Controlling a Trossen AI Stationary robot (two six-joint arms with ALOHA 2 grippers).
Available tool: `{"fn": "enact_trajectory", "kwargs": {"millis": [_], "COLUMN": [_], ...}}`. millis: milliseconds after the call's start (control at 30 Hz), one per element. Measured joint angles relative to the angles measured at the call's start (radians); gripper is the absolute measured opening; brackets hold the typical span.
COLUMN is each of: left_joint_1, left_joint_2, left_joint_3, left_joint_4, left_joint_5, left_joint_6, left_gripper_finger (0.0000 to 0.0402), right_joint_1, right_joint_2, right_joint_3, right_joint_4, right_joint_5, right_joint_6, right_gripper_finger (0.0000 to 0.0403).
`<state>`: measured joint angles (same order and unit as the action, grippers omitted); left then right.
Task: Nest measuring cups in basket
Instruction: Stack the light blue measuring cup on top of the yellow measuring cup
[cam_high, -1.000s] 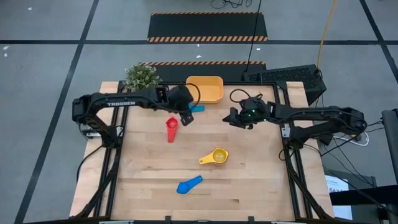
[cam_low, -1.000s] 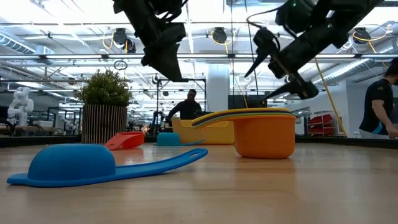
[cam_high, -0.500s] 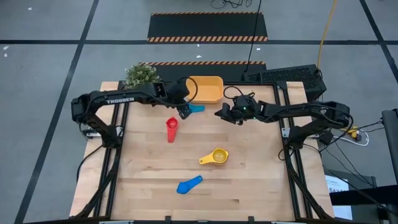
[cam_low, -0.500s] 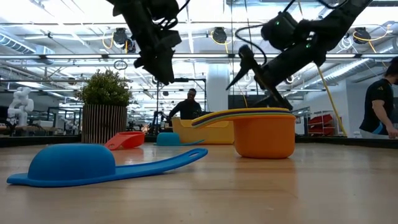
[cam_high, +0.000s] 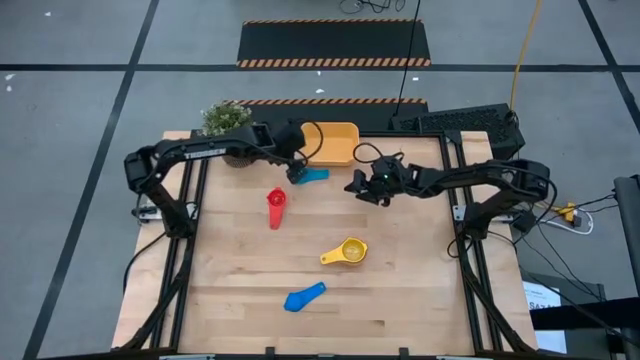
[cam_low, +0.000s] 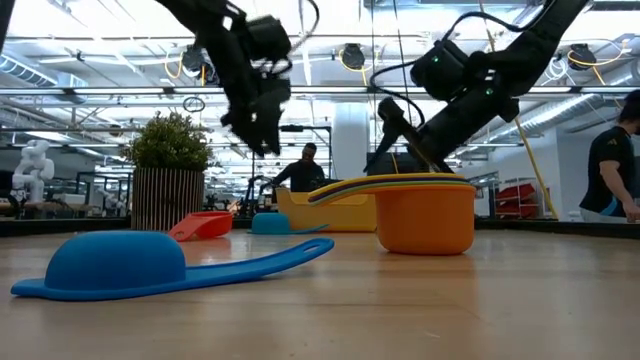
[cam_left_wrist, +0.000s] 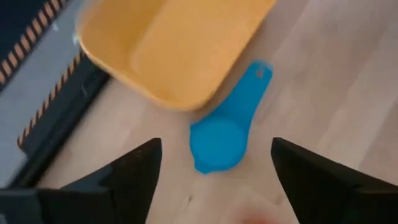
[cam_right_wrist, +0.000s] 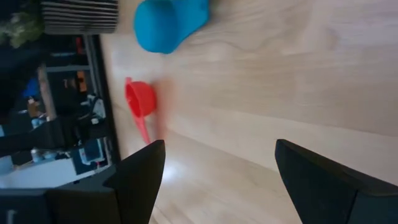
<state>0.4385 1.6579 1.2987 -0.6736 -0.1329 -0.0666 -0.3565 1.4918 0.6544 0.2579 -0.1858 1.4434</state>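
The orange-yellow basket (cam_high: 331, 143) (cam_left_wrist: 174, 43) stands at the table's far edge. A light blue cup (cam_high: 315, 175) (cam_left_wrist: 217, 140) lies mouth down just in front of it. My left gripper (cam_high: 295, 170) (cam_left_wrist: 216, 152) hovers open above this cup, touching nothing. My right gripper (cam_high: 357, 186) (cam_right_wrist: 221, 149) is open in the air to the cup's right. The red cup (cam_high: 276, 208) (cam_right_wrist: 140, 99) lies on its side. A stack of nested cups, orange outermost (cam_high: 345, 252) (cam_low: 425, 215), stands upright mid-table. A darker blue cup (cam_high: 305, 296) (cam_low: 110, 262) rests mouth down near the front.
A potted plant (cam_high: 228, 120) (cam_low: 168, 170) stands at the far left corner, beside the basket. A keyboard (cam_high: 470, 125) lies off the far right corner. People show in the room behind (cam_low: 305, 170) (cam_low: 612, 160). Bare wood lies right of the nested cups.
My left gripper has moved toward the far edge, nearing the light blue cup by the basket. My right gripper has moved toward the table's left and down, nearer that same cup. No cup has moved.
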Motion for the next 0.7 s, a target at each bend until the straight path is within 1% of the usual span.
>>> {"fn": "enact_trajectory", "kwargs": {"millis": [100, 200, 300, 400, 500, 567, 633, 700], "left_joint_1": [0.001, 0.001, 0.0, 0.005, 0.015, 0.02, 0.026, 0.028], "left_joint_2": [0.039, 0.06, 0.064, 0.071, 0.074, 0.084, 0.086, 0.085], "left_joint_3": [-0.001, -0.001, -0.001, 0.001, 0.0, -0.006, -0.017, -0.026], "left_joint_4": [0.003, -0.004, -0.026, -0.038, -0.039, -0.019, -0.034, -0.018], "left_joint_5": [0.001, 0.002, 0.008, 0.01, 0.011, 0.009, 0.012, 0.011], "left_joint_6": [-0.014, -0.015, -0.016, -0.013, -0.005, 0.01, 0.021, 0.021], "left_gripper_finger": [0.0317, 0.0309, 0.0291, 0.0269, 0.0247, 0.0234, 0.0223, 0.0214], "right_joint_1": [0.005, 0.012, 0.018, 0.018, 0.011, 0.009, 0.003, 0.002], "right_joint_2": [0.019, 0.03, 0.028, 0.032, 0.048, 0.071, 0.091, 0.122], "right_joint_3": [0.0, 0.0, 0.015, 0.046, 0.063, 0.064, 0.063, 0.07], "right_joint_4": [0.013, 0.045, 0.037, -0.064, -0.098, -0.078, -0.074, -0.027], "right_joint_5": [0.003, 0.009, 0.031, 0.038, 0.061, 0.084, 0.107, 0.114], "right_joint_6": [0.022, -0.008, -0.015, -0.036, -0.053, -0.044, -0.033, -0.02], "right_gripper_finger": [0.0298, 0.0298, 0.0298, 0.0298, 0.0298, 0.0297, 0.0297, 0.0297]}}
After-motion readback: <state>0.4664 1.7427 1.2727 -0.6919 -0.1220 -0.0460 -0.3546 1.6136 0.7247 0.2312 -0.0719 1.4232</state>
